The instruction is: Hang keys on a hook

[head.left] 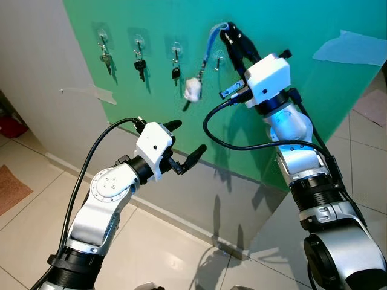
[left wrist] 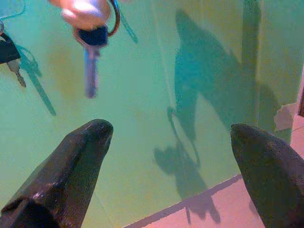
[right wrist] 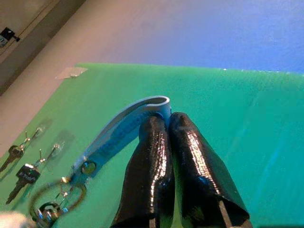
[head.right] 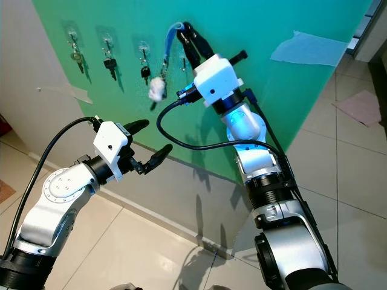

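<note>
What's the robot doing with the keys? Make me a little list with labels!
right gripper: shut on the blue strap, held up at the green board
hanging from strap: keyring with a white fluffy charm
nearest hook: empty, strap not on it yet
other hooks: three, each holding a key
left gripper: open, holding nothing, lower down
floor: pale tiles

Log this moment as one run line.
right tool: shut on blue strap, raised at green board | left tool: open, idle | keys: unhung
</note>
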